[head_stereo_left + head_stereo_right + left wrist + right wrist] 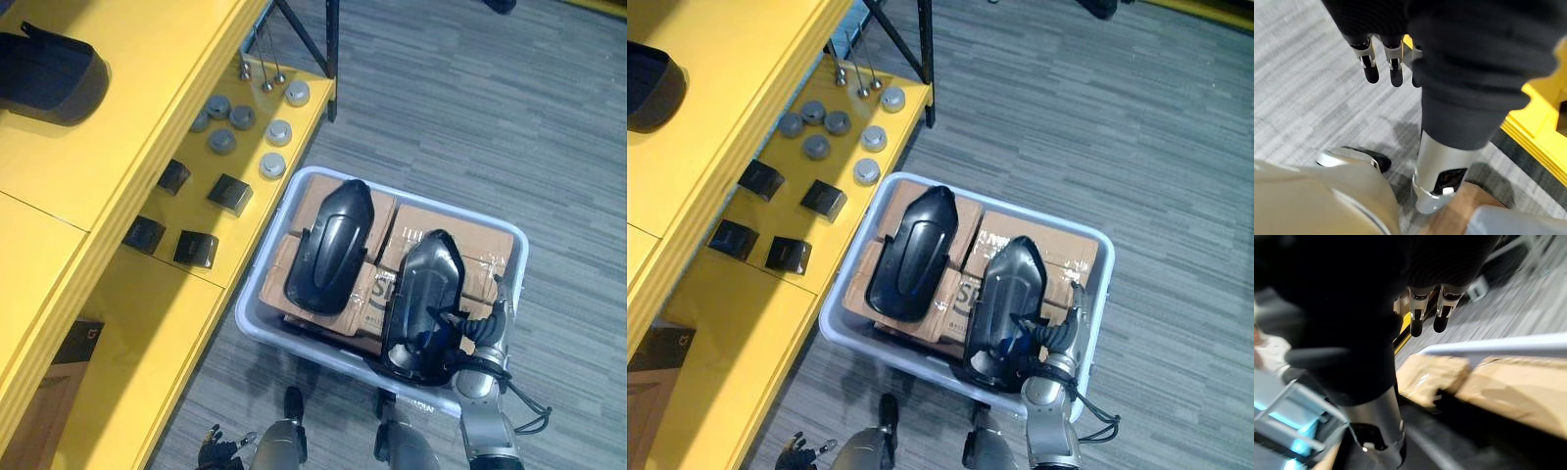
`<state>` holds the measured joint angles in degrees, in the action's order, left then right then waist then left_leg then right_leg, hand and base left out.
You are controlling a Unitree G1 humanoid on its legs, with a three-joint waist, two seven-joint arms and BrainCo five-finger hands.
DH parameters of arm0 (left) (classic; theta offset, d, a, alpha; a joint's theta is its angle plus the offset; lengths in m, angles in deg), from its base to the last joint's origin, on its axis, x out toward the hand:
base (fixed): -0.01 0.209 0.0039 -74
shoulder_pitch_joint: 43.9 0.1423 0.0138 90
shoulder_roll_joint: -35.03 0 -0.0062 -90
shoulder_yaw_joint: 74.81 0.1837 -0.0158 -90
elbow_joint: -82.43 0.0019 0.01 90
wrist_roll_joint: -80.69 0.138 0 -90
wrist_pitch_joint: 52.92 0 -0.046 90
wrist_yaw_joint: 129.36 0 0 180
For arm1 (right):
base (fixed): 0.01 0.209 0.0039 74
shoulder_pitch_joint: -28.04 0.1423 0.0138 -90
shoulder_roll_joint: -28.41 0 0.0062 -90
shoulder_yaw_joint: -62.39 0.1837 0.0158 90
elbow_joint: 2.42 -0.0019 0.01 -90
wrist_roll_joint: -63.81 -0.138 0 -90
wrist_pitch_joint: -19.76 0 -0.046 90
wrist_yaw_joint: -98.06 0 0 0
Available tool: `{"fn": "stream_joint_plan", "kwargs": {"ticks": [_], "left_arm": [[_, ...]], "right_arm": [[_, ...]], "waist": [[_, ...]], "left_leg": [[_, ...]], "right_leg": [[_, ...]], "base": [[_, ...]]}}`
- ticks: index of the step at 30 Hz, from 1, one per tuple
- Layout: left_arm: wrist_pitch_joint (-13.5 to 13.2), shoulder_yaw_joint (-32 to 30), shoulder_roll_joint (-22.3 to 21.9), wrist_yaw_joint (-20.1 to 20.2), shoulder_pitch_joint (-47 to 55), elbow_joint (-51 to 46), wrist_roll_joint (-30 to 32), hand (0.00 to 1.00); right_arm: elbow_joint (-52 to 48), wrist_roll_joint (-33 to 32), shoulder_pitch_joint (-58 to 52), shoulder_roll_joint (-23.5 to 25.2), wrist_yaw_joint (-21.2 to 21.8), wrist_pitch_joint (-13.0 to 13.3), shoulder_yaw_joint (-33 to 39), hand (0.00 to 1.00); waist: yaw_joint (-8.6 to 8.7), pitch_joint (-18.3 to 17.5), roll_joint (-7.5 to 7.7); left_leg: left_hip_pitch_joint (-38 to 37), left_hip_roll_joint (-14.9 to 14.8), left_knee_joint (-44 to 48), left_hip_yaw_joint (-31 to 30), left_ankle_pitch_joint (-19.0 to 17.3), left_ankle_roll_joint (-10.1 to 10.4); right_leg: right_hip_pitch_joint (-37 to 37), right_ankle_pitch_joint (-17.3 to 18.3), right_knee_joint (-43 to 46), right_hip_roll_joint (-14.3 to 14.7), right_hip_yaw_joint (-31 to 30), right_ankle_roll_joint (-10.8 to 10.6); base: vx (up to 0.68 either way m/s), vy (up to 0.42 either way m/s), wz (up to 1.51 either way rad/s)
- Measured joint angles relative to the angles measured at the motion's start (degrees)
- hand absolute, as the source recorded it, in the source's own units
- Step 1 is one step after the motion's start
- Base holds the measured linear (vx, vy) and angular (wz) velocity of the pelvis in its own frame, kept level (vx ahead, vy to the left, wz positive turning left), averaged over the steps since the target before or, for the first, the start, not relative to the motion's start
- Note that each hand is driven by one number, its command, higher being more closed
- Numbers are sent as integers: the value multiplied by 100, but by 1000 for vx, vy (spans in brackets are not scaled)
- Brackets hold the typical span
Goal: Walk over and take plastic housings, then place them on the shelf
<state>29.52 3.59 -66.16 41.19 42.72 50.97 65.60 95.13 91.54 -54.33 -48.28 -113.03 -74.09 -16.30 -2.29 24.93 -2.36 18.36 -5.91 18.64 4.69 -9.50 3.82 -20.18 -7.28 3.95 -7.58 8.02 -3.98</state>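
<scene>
picking up is the step in hand: the right hand [468,343] sits at the near end of the right housing [423,289] in the tub [257,331], fingers straight, gripping nothing. next, they must curl round it. the left hand [1371,71] hangs open.

Head stereo pair looking steeply down, sharing bin [323,354] and yellow shelf [147,323], wrist cameras close behind fingers [1370,68]

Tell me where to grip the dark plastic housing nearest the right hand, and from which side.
Probably its broad near end: the dark plastic housing lies lengthwise on the cardboard boxes, tapering away from the robot. Come from the near side with the right hand, which is open beside that end.
</scene>
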Motion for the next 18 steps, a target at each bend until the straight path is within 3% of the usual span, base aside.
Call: {"fn": "stream_joint_plan", "kwargs": {"ticks": [6,12,13,18], "left_arm": [[-48,199,20,-40,-140,-11,-51,0],[-93,262,8,-40,-281,-7,-99,0],[-120,308,-7,-41,-358,-6,-183,0],[-168,286,-133,-43,-712,-11,-371,0]], "right_arm": [[21,335,-80,9,-308,-173,30,0],[985,159,335,-34,-201,-174,52,0],[1043,59,524,-67,-216,-163,77,100],[1242,-172,1181,-525,-234,-48,135,100]], "waist": [[12,108,-65],[1,141,-118],[3,154,-137],[-7,176,-162]], "left_leg": [[239,-16,100,-8,1,0],[596,-14,227,-94,4,0],[757,-17,304,-152,5,1],[1292,-44,684,-278,-4,11]], "right_leg": [[-227,-23,81,13,-40,11],[-515,-24,153,9,7,13],[-630,-25,185,9,31,14],[-1119,27,613,-2,-11,9]], "base": [[-36,8,-2],[-4,14,6],[-21,21,14],[-80,20,11]]}}
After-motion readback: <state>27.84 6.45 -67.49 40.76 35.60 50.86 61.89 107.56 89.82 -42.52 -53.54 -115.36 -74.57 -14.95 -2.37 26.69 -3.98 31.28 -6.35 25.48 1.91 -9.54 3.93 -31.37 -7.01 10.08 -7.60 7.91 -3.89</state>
